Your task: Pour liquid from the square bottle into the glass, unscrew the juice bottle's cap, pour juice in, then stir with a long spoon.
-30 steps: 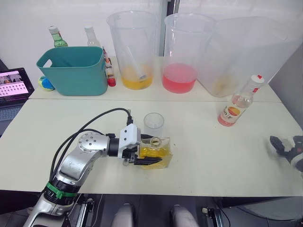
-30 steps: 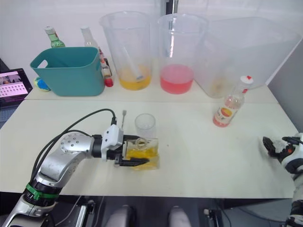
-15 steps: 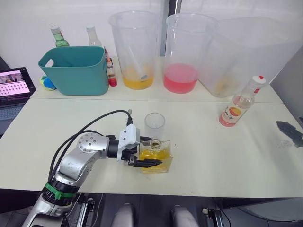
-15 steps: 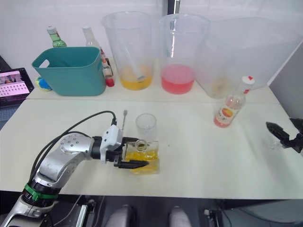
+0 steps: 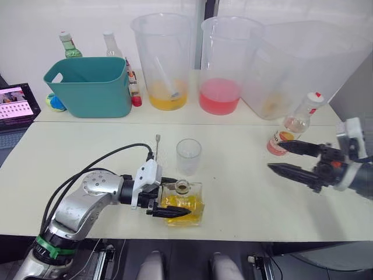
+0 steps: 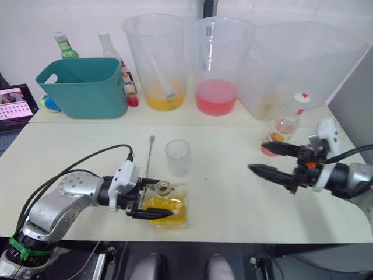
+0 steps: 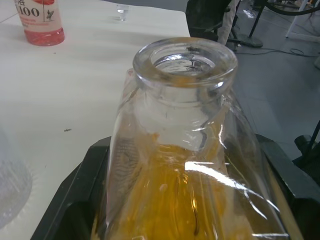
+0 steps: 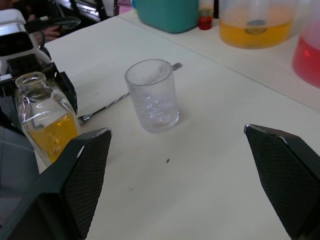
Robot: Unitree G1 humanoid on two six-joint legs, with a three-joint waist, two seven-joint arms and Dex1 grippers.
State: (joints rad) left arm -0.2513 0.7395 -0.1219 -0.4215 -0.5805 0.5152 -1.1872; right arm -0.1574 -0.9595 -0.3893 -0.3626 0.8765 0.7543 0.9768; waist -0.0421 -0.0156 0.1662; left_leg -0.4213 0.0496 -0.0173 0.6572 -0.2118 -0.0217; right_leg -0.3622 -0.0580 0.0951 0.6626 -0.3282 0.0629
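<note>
The square bottle (image 5: 185, 202) holds yellow liquid, and its neck is open. My left gripper (image 5: 178, 205) is shut on its flat sides near the table's front edge. The black fingers (image 7: 75, 200) flank the bottle (image 7: 185, 165) in the left wrist view. Just behind it stands the small clear glass (image 5: 189, 155), empty. The long spoon (image 5: 156, 146) lies flat to the left of the glass. The juice bottle (image 5: 295, 125), capped in white and red, stands at the right with pink liquid. My right gripper (image 5: 274, 155) hovers open just in front of it, pointing left toward the glass (image 8: 152, 95).
A teal basket (image 5: 90, 87) sits at the back left, with a green bottle (image 5: 69, 45) and a clear bottle (image 5: 111, 44) behind it. Three huge clear beakers line the back: yellow (image 5: 165, 61), pink (image 5: 224, 64) and a near-empty one (image 5: 303, 70). A screen (image 5: 17, 105) sits far left.
My right gripper has swung in from the table's right edge to just in front of the juice bottle, fingers open. The left gripper has drawn the square bottle slightly nearer the front edge.
</note>
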